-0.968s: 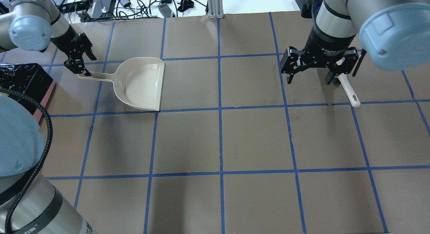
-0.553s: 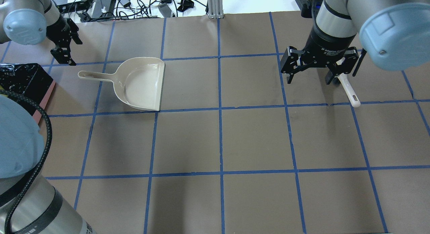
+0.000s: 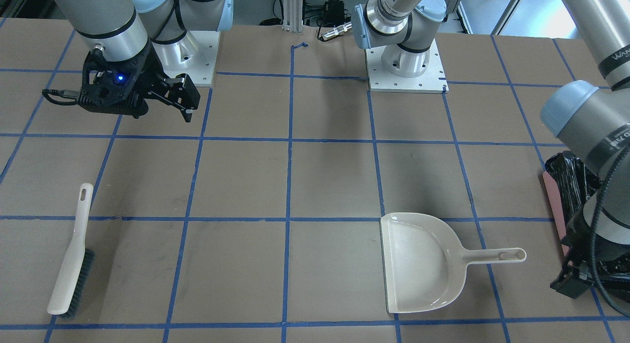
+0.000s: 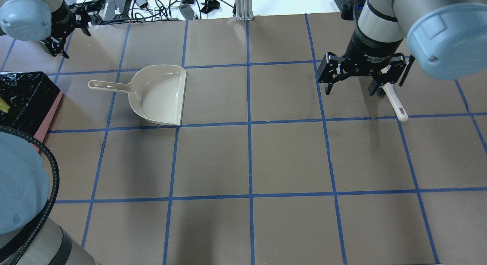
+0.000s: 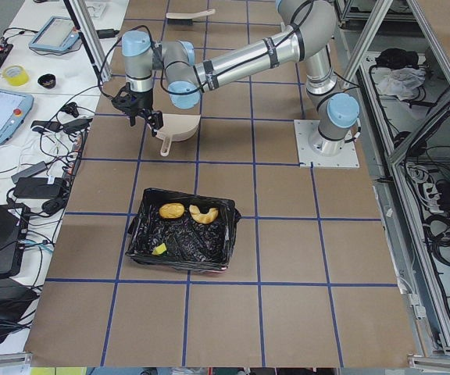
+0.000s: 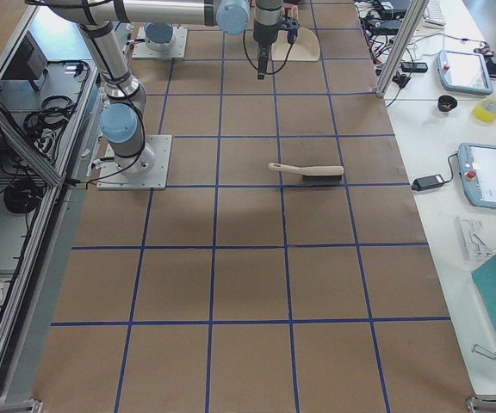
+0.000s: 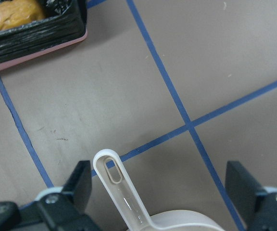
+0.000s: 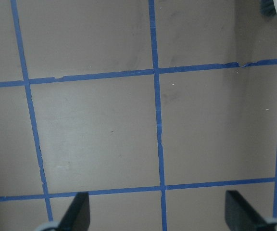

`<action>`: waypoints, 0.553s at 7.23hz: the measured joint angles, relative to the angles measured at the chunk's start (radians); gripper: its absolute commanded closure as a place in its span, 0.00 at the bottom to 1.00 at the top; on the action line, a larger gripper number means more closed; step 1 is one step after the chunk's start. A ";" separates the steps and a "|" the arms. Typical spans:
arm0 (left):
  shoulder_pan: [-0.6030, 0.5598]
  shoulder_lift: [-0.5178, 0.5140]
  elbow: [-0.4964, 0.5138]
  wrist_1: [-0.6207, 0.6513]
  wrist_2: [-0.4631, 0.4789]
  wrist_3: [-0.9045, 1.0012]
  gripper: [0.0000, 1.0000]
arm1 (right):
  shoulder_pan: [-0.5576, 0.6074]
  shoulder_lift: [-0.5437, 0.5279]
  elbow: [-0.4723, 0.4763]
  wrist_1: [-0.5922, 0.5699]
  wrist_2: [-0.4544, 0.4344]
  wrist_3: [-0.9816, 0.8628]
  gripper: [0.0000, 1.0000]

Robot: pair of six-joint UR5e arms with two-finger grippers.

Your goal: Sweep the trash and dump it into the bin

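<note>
While the left claw (image 5: 144, 119) and right claw (image 4: 350, 89) hang released, the trash (image 5: 171, 210) lies in the bin (image 5: 209, 254) near the left claw, the dustpan (image 4: 159, 96) below it.

Glossy beige plastic dustpan (image 4: 158, 96); crinkly glossy black-lined bin (image 5: 182, 238).

The beige dustpan (image 3: 418, 264) lies flat near the black-lined bin (image 3: 568, 178), well apart from the brush (image 3: 73, 252).

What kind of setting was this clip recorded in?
Probably a robotics lab workcell: a brown tabletop gridded with blue tape, grey robot arms bolted to white base plates, and side benches holding tablet-like screens and cables.
</note>
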 measured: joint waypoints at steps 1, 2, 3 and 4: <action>-0.022 0.014 0.000 0.001 -0.003 0.152 0.00 | -0.001 0.000 0.000 -0.001 0.000 -0.001 0.00; -0.048 0.027 0.000 0.002 -0.005 0.262 0.00 | -0.002 0.001 0.000 -0.001 0.000 -0.001 0.00; -0.072 0.040 -0.002 0.002 -0.006 0.312 0.00 | -0.002 0.001 0.001 0.000 0.000 -0.001 0.00; -0.098 0.056 -0.004 0.001 -0.007 0.328 0.00 | -0.002 0.001 0.001 0.000 0.000 -0.001 0.00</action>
